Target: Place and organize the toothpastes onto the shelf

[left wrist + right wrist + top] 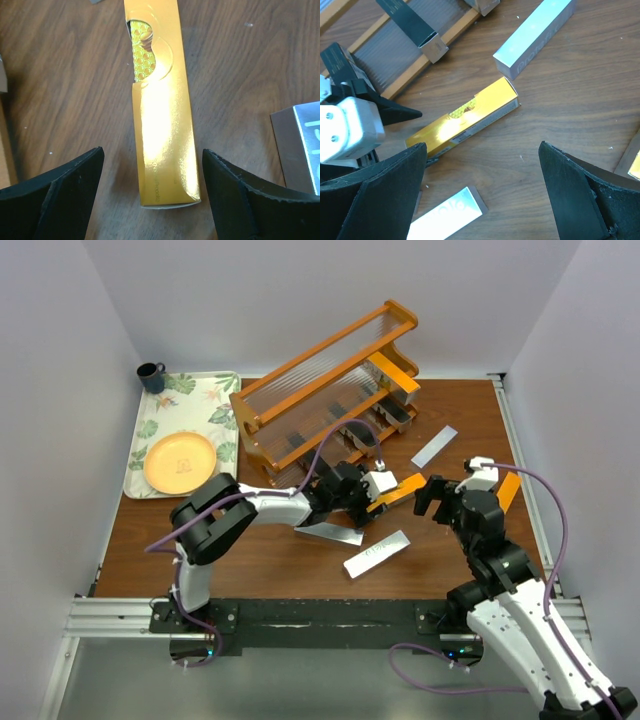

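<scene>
Left wrist view: the left gripper [150,152] is spread wide over a brown wooden surface [60,75]. A gold carton [160,125] lies flat between its two black fingers [70,190], running straight away from the gripper. A bare gap shows on each side, so neither finger touches the carton. The carton's near end reaches in past the fingertips, and a honeycomb window is at its far end.

Right wrist view: the right gripper [482,147] is also spread wide and holds nothing. The same gold carton [465,120] lies just ahead of it, slanted. The left gripper [370,107] is at the carton's left end. Beyond the carton's right end lies a silver carton [535,37]. A second silver carton [447,215] lies close under the right gripper, to its left. The shelf [395,55] is ahead and to the left, with a dark carton [415,27] on a slat tier.

Top external view: both grippers [388,492] [432,495] face each other along the gold carton [408,487]. The shelf [320,390] stands beyond them, with several cartons on its tiers.
</scene>
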Controlling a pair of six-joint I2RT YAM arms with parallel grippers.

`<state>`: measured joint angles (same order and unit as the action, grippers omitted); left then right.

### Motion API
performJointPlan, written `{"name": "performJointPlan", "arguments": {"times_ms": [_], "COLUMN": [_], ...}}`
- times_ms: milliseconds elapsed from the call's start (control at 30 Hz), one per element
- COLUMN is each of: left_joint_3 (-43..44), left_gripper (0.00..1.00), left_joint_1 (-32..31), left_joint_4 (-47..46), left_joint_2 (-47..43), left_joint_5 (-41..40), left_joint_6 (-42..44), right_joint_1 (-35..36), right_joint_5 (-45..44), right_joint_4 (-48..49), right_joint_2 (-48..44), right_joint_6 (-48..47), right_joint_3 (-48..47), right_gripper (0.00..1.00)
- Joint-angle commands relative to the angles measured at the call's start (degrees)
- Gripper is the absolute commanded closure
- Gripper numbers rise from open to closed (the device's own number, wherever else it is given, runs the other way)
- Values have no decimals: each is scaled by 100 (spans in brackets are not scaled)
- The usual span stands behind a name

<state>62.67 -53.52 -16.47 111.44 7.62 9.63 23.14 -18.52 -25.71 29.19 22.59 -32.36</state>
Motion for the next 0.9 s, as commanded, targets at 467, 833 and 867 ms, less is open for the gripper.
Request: {"name": "performJointPlan", "arguments": {"times_ms": [467, 833, 867], "left_joint_3": [96, -36, -27], "left_gripper": [58, 66, 66], "left_joint_1": [17, 17, 17], "left_joint_4": [-551, 862, 1021], "left_joint_2": [-270, -2080, -2187], "left_joint_5": [346, 715, 715], "left_joint_6": [-137, 170, 214], "right_joint_1": [-2, -11, 7], "right_joint_5": [367, 1771, 1843], "right_joint_4": [198, -82, -118], "right_joint_2": [87, 262, 271], "right_joint_6": [-281, -940, -993], "right_joint_3": [-69, -833, -912], "right_gripper": [2, 3, 3]}}
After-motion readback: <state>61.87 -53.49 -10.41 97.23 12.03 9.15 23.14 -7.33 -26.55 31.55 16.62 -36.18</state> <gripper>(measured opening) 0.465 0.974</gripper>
